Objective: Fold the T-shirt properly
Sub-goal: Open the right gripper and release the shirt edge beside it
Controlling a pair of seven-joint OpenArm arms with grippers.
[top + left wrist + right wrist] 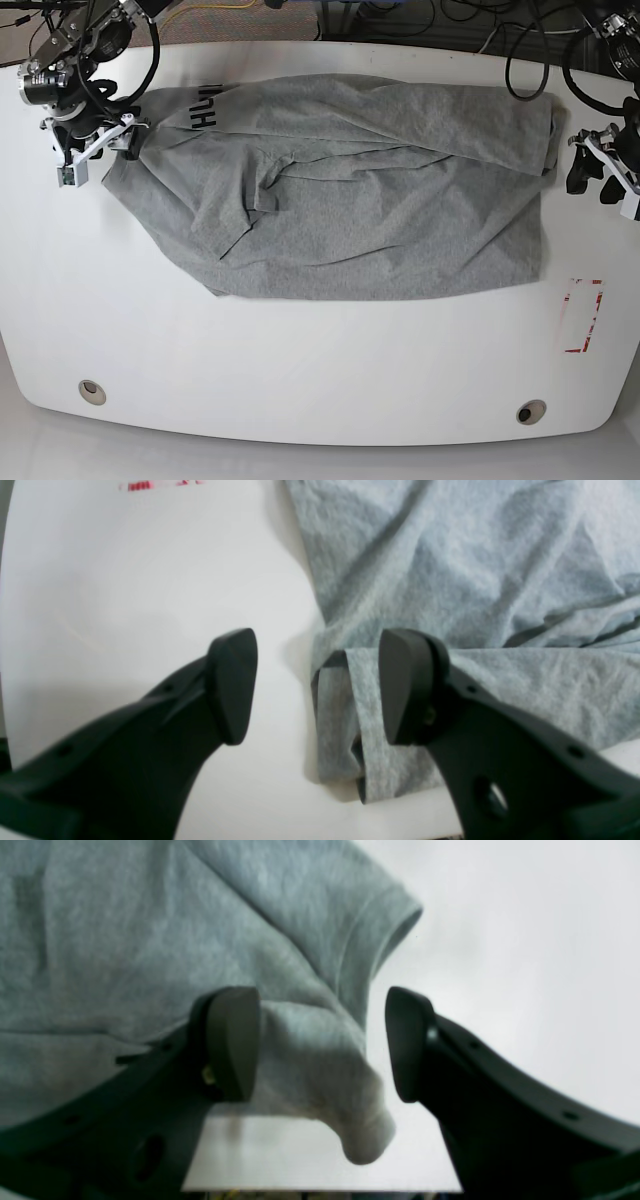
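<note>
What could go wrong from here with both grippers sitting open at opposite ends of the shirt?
The left gripper straddles a doubled-over hem of the T-shirt, so closing may pinch only one layer. The right gripper is around a bunched lump near the sleeve; lifting that could drag wrinkles in. The body already lies creased, so any fold may come out uneven.

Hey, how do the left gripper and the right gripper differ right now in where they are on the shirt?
The left gripper is at the T-shirt's folded corner, on the base view's right; the right gripper is on the base view's left, by the dark lettering. The left one has one finger over cloth and one over bare table; the right one straddles a bunched fold. Both are open.
</note>
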